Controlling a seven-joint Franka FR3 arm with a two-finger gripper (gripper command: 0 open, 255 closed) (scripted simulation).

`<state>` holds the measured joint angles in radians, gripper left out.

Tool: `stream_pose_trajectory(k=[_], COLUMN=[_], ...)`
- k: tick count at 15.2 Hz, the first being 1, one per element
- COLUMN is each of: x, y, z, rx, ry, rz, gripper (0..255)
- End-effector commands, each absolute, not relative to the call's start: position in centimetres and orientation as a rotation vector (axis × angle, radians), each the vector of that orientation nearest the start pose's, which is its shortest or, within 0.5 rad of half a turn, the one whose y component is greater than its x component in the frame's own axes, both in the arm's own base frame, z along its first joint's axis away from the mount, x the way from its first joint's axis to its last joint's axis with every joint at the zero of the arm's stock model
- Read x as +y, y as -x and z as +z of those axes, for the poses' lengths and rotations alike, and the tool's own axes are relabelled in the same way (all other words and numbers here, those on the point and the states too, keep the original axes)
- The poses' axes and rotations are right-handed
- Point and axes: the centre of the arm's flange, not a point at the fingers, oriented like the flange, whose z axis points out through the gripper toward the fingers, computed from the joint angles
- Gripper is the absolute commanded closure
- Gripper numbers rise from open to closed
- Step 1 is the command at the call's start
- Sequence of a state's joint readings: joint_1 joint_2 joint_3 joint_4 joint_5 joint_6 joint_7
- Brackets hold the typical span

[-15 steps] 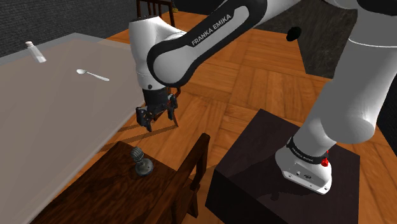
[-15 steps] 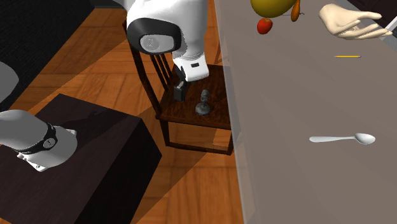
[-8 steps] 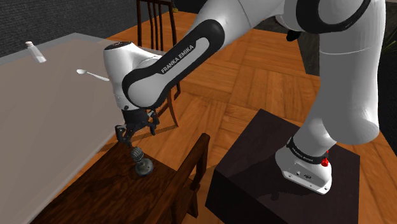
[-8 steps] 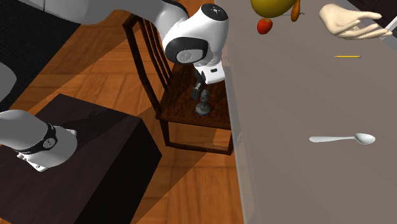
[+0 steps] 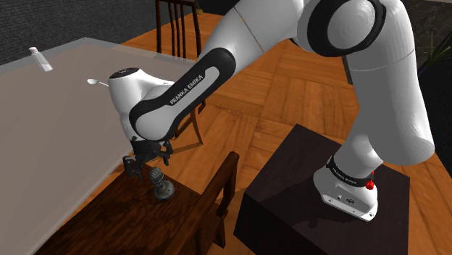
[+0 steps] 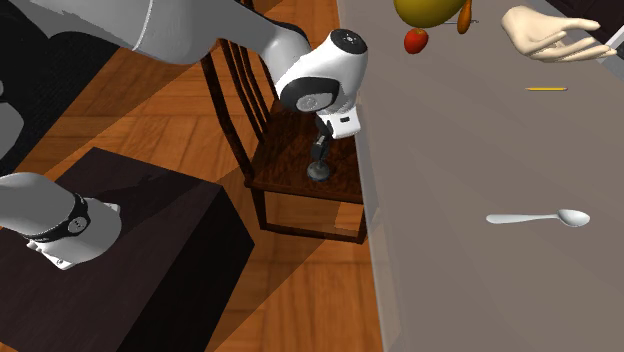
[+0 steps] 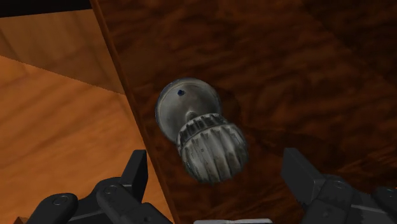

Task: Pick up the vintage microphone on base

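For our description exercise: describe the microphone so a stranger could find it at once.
Beside the long grey table stands a dark wooden chair. On its seat, under the open gripper, stands the microphone: small, grey, a ribbed round head on a round base.

Microphone (image 7: 210, 149): dull grey, ribbed head, small blue dot on base. Chair seat (image 7: 305, 76): dark mottled brown. Floor (image 5: 290, 94): orange parquet.

Arm reaching low, gripper open.
White Franka arm (image 5: 190, 81) folds downward; the black gripper (image 7: 215, 160) points down, fingers (image 7: 132, 181) spread apart.
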<state>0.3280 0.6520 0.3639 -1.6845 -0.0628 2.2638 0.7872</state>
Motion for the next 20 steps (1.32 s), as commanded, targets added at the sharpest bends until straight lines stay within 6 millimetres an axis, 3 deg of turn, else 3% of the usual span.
stream_pose_trajectory(k=[1,4,5,14,20], x=[40.9,40.9,40.9,40.9,40.9], y=[-53.7,-53.7,-53.7,-53.7,-53.7], z=[22.7,21.9,21.9,21.9,25.1], rx=[0.181,0.181,0.181,0.181,0.181], ry=[3.022,3.022,3.022,3.022,3.022], rz=[0.208,0.208,0.208,0.208,0.208], gripper=[0,0,255,255,255])
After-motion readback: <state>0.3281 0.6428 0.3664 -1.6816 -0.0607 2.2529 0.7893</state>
